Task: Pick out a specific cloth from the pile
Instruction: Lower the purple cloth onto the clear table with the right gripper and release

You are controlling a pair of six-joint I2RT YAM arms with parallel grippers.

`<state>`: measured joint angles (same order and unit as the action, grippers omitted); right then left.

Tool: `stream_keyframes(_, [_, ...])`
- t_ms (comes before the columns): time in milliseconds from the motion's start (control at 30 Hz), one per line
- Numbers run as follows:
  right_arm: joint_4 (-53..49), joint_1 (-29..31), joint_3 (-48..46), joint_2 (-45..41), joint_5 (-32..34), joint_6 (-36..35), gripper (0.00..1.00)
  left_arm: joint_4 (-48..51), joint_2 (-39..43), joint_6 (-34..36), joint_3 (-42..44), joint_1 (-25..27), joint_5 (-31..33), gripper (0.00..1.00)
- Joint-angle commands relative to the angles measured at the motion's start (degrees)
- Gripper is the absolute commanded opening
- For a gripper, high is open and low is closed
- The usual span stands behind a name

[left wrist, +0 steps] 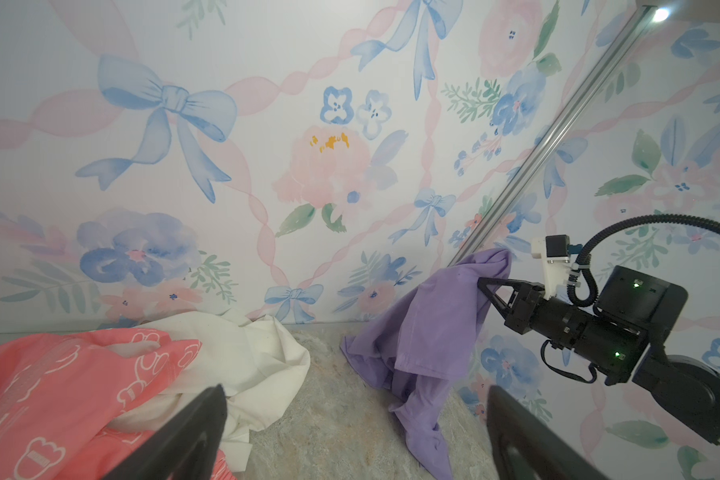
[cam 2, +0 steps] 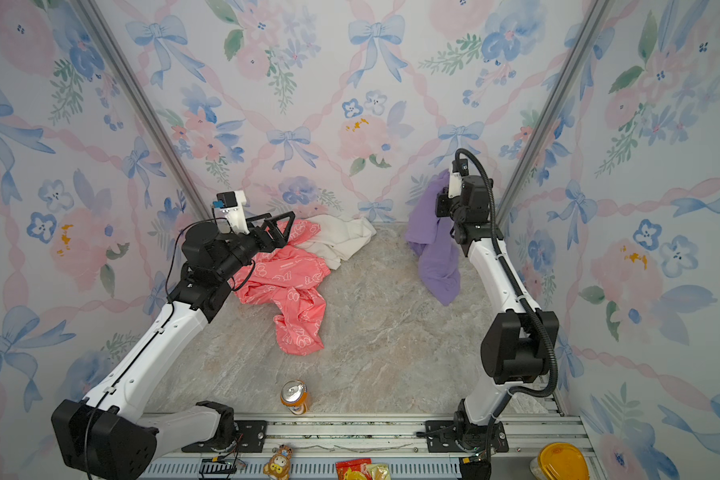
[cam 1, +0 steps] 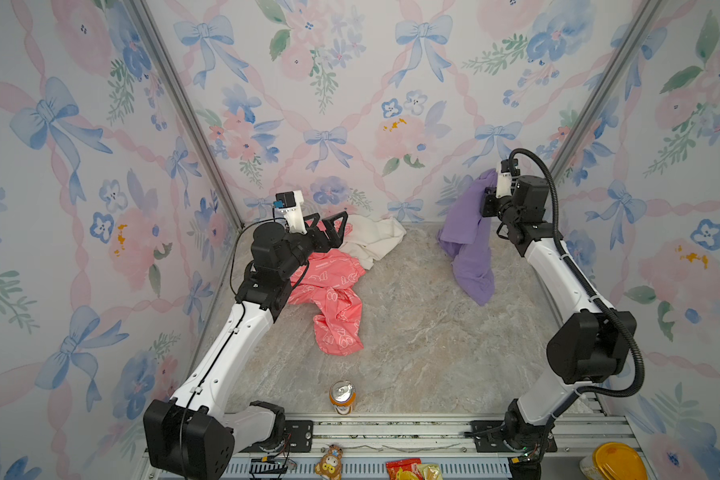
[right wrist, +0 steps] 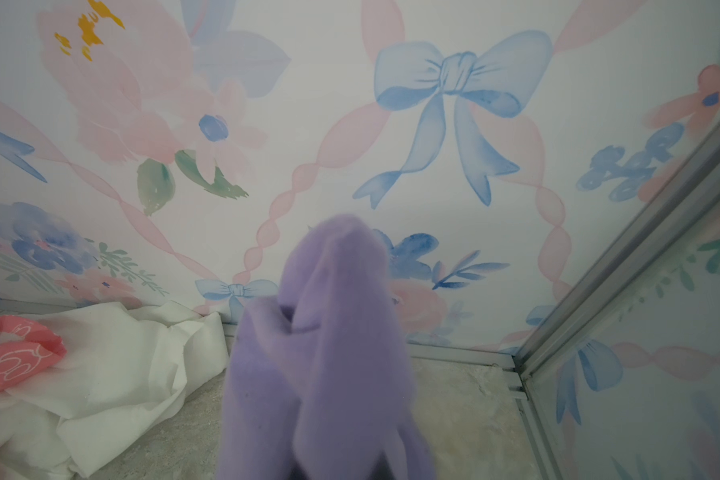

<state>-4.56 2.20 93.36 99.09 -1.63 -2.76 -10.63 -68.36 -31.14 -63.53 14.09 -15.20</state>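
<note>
lavender cloth (cam 1: 468, 232) hangs from the right gripper (left wrist: 484, 286), pinched shut on its upper fold and raised at the far right, well apart from the pile (cam 1: 341, 270); the left gripper (cam 1: 327, 226) hovers wide open above the pile, holding nothing.

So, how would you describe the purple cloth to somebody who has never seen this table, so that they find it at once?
Look at the marble table and go to its far right corner, where the right gripper is shut on the purple cloth and holds it up. It hangs down to the table, apart from the pile on the far left. It alone is plain lavender; the pink cloth is printed, the white cloth cream.
</note>
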Motion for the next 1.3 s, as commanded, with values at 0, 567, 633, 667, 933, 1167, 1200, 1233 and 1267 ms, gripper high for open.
stream_keyframes(0, [-0.6,-1.1,-3.3,-2.2,1.9,0.6,0.0,0.1,1.8,-0.1,1.9,-0.7,1.2,0.98])
stream_keyframes(567, [-26.9,-6.8,-8.3,10.2,17.3,6.6,0.21,0.2,4.2,-0.3,6.5,-3.5,1.6,0.98])
stream_keyframes(633, [-32.5,-7.0,-5.2,13.8,17.4,7.6,0.28,0.8,4.4,-0.2,6.9,-3.9,2.4,0.98])
stream_keyframes(667, [-35.0,-7.0,-3.6,15.2,17.9,8.4,0.31,1.6,4.6,-0.2,6.9,-4.1,3.1,0.98])
stream_keyframes(933, [-39.1,-7.7,-3.1,14.5,14.2,14.6,0.82,7.3,6.4,2.4,9.5,-6.5,12.9,0.98])
stream_keyframes(1167, [-34.4,-6.6,-13.0,0.3,14.5,20.6,0.97,7.1,9.4,4.7,16.0,-7.2,25.0,0.98])
stream_keyframes(1200, [-34.0,-6.5,-14.1,-1.7,15.2,21.1,0.97,7.2,9.6,4.9,16.8,-7.3,26.4,0.98])
stream_keyframes(1233, [-33.8,-6.6,-15.2,-3.7,15.6,21.7,0.97,7.2,9.8,5.2,17.6,-7.4,27.7,0.98])
stream_keyframes(1267, [-33.4,-6.5,-16.0,-6.1,16.0,21.9,0.97,7.1,9.9,5.5,18.5,-7.5,29.1,0.98])
